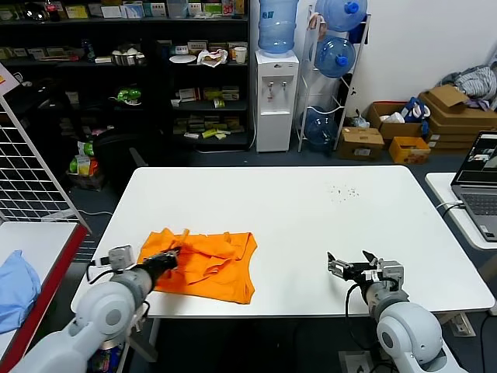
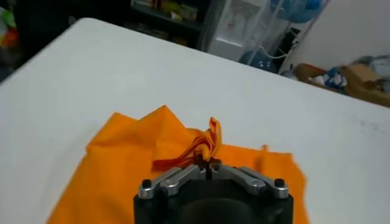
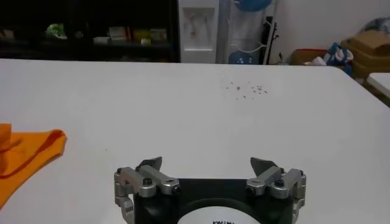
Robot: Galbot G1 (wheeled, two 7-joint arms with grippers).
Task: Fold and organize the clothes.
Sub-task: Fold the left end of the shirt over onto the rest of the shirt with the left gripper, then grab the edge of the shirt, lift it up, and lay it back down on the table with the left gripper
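Observation:
The orange t-shirt (image 1: 208, 266) lies crumpled and partly folded on the white table (image 1: 311, 225), near its front left. My left gripper (image 1: 172, 257) is shut on a bunched fold of the shirt at its left edge; in the left wrist view the pinched fabric (image 2: 204, 145) rises just ahead of the gripper (image 2: 208, 165). My right gripper (image 1: 350, 264) is open and empty over the table's front right, apart from the shirt. In the right wrist view its gripper (image 3: 207, 164) stands wide open above bare table, and a corner of the shirt (image 3: 27, 155) shows far off.
A light blue cloth (image 1: 15, 287) lies on a side table at the left. A wire rack (image 1: 31, 167) stands beside it. A laptop (image 1: 481, 183) sits on a table at the right. Small dark specks (image 1: 342, 192) mark the table's far right.

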